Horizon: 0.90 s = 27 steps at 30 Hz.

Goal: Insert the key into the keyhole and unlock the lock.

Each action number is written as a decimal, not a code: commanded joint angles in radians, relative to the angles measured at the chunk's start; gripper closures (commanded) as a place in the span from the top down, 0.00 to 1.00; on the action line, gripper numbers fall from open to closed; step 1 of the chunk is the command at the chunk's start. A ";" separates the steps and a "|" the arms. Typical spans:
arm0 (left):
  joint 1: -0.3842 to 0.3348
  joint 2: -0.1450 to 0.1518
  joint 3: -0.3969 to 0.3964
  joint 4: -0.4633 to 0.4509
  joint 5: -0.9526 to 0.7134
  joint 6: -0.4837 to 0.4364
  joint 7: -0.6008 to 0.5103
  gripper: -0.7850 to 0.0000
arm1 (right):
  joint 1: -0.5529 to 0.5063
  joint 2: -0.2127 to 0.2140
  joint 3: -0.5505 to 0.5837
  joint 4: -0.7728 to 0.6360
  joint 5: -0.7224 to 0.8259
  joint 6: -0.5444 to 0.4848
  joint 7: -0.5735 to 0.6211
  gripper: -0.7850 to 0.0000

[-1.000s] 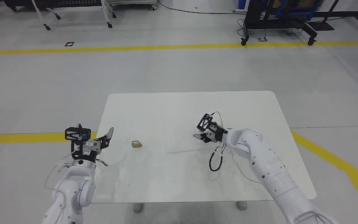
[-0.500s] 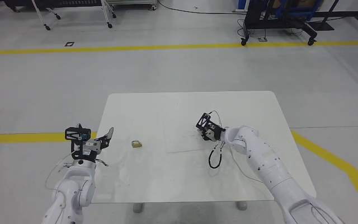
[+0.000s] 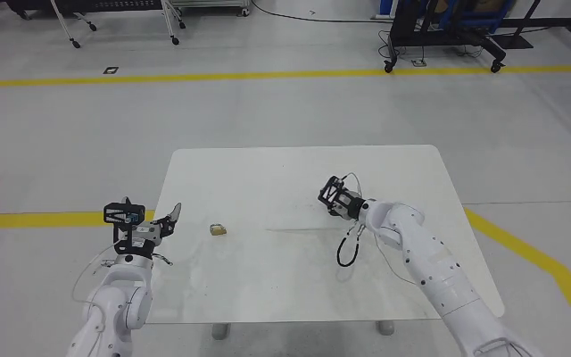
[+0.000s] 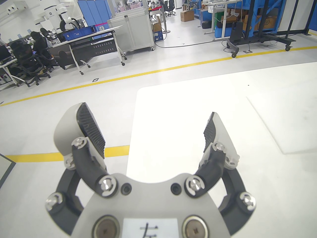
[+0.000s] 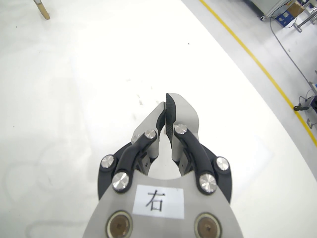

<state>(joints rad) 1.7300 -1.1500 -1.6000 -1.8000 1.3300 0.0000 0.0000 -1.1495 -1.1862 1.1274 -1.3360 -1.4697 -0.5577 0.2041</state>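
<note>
A brass lock (image 3: 218, 229) lies on the white table (image 3: 268, 178).

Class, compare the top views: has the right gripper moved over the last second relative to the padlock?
Yes. The right gripper has shifted slightly away from the padlock, toward the far edge of the table.

- The lock (image 3: 218, 229) is a small padlock with a brass body and a silver shackle.
- It lies flat on the white table (image 3: 294, 170), in the table's left half, about midway between my edge and the far edge.
</note>
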 commanded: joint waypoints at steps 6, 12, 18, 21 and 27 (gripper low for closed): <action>0.000 0.000 0.000 0.000 0.000 0.000 0.000 1.00 | -0.063 0.018 0.049 -0.074 -0.027 -0.016 -0.013 0.00; 0.000 0.000 0.000 0.000 0.000 0.000 0.000 1.00 | -0.064 0.020 0.047 -0.077 -0.053 -0.011 -0.018 0.00; 0.011 0.000 0.026 -0.035 0.025 -0.036 -0.007 1.00 | -0.064 0.020 0.047 -0.077 -0.053 -0.011 -0.018 0.00; -0.003 -0.002 0.115 -0.086 0.120 -0.098 -0.069 1.00 | -0.064 0.020 0.047 -0.077 -0.053 -0.011 -0.018 0.00; -0.201 -0.027 0.352 -0.005 0.261 -0.124 -0.258 1.00 | -0.064 0.020 0.047 -0.077 -0.053 -0.011 -0.018 0.00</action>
<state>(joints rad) 1.5679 -1.1715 -1.2919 -1.8277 1.5831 -0.1262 -0.2347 -1.2138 -1.1662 1.1746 -1.4130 -1.5224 -0.5688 0.1863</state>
